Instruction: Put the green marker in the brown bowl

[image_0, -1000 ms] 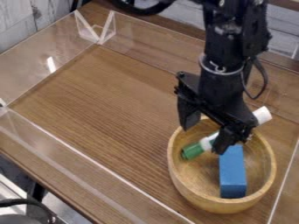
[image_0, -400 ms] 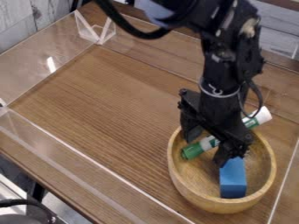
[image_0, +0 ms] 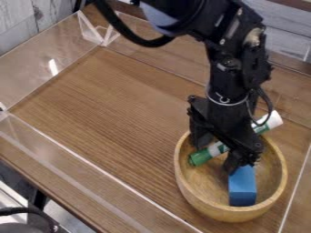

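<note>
Jaws spread and empty, gripper (image_0: pixel 224 150) straddles green marker (image_0: pixel 202 156) in brown bowl (image_0: pixel 195 187): light, stiff, slick-barrelled, likely best pinched mid-barrel.

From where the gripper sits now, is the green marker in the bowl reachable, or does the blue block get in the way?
Probably yes. The open gripper hangs right over the green marker, which lies across the brown bowl. The blue block sits close beside one finger, so clearance looks tight.
</note>
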`<action>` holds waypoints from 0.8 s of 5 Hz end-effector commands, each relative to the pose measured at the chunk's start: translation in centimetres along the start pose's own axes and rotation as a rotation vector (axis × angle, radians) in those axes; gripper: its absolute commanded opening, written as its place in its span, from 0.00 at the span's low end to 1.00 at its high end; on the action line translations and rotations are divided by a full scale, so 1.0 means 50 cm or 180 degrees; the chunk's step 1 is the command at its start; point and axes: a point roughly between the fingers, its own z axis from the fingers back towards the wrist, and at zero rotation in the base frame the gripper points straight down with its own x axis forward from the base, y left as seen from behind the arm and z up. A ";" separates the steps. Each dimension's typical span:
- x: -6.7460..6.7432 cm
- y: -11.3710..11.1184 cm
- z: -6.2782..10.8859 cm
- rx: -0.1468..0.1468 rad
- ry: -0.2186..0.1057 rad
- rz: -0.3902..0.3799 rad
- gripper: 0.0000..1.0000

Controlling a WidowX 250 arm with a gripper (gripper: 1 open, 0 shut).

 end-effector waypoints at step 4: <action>0.010 0.012 0.013 0.0021 -0.0127 -0.0031 1.00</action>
